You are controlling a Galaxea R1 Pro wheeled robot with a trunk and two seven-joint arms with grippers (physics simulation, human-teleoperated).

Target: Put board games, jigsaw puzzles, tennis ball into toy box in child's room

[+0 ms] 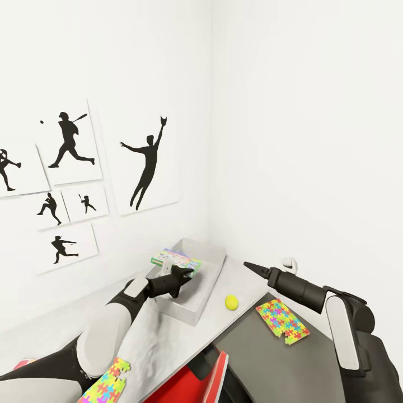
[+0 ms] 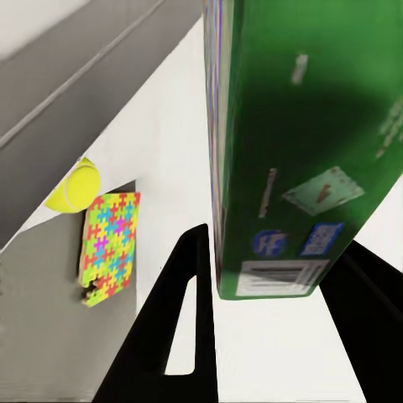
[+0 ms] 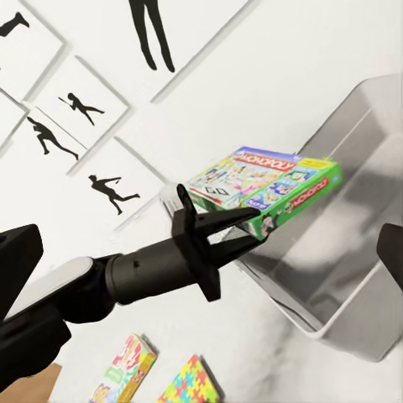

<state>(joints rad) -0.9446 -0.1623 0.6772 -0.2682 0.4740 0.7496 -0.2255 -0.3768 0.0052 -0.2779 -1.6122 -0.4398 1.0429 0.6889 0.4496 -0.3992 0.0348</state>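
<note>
My left gripper [image 1: 182, 274] is shut on the green-edged board game [image 1: 175, 259], held level just above the light grey toy box [image 1: 208, 280] in the corner of the table [image 1: 246, 280]. In the right wrist view the board game [image 3: 260, 189] hangs over the toy box [image 3: 353, 285]; its inside looks bare where it shows. The tennis ball [image 1: 232, 302] lies beside the box. One jigsaw puzzle [image 1: 281, 320] rests on the dark cabinet, another [image 1: 109, 383] near my left arm. My right gripper [image 1: 254, 268] hovers open over the table, right of the box.
A red chair [image 1: 193, 380] stands under the table's front edge. Another flat printed box [image 3: 126, 369] lies by the near jigsaw puzzle [image 3: 195, 386]. A small white object [image 1: 288, 262] sits against the right wall. Baseball posters [image 1: 146, 165] hang on the left wall.
</note>
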